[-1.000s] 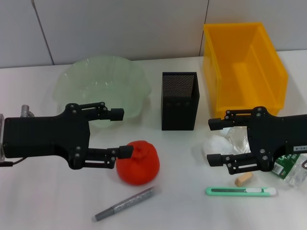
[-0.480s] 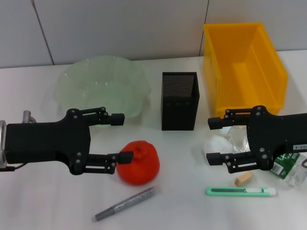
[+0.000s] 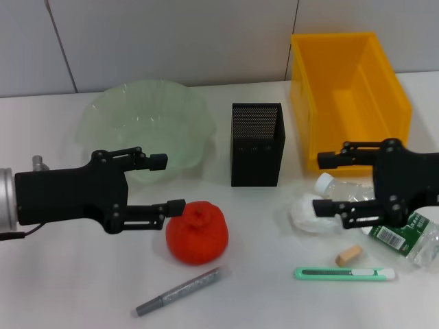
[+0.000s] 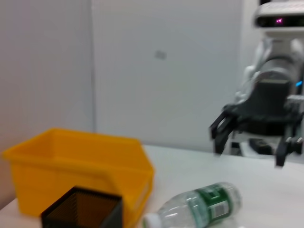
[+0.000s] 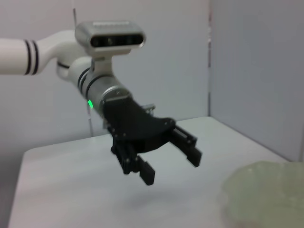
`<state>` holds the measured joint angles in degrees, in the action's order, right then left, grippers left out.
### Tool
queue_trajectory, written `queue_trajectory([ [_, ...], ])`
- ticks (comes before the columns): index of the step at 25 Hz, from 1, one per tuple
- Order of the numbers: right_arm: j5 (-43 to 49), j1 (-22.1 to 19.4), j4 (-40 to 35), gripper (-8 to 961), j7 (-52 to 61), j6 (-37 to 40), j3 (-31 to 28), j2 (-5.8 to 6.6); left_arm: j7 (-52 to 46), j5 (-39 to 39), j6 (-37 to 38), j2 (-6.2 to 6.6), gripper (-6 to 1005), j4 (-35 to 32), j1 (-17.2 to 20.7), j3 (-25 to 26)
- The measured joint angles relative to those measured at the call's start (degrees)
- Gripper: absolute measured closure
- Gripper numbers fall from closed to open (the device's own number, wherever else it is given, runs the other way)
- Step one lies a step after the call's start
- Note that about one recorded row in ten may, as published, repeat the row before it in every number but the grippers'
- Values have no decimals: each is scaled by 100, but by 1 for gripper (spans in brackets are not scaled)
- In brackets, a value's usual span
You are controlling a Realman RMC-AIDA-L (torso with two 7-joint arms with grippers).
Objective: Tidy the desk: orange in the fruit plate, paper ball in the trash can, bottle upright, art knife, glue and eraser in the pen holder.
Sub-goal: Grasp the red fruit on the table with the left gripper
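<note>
Spread-jawed, the left gripper point(image 3: 167, 183) is nearing the orange point(image 3: 197, 232) at its 10 o'clock and should straddle it squarely, while the right gripper point(image 3: 326, 184), also spread, is hovering by the bottle point(image 3: 401, 229).

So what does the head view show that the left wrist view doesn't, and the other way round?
Of the two, only the head view shows the left gripper, open beside the orange, plus the fruit plate, paper ball, marker, art knife and eraser. Only the left wrist view shows the camera on the right arm's wrist. Both share the yellow bin, pen holder, the lying bottle and the open right gripper.
</note>
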<state>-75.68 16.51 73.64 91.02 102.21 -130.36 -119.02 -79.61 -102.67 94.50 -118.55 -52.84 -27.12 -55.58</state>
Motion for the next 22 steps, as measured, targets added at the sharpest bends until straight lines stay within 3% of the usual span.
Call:
queue_trajectory([
  [2, 5, -26, 9, 200, 10, 70, -218, 1, 0, 0, 0, 0, 207, 0, 0, 0],
  [6, 18, -46, -17, 201, 12, 212, -700, 1, 10, -60, -753, -3, 211, 294, -62, -340],
  [12, 27, -100, -60, 204, 12, 331, -956, -9, 7, -88, -2313, -16, 216, 873, -207, -1406],
  [22, 17, -131, -181, 208, 13, 332, -985, -20, 8, -12, -3069, -53, 225, 1208, -288, -2012],
])
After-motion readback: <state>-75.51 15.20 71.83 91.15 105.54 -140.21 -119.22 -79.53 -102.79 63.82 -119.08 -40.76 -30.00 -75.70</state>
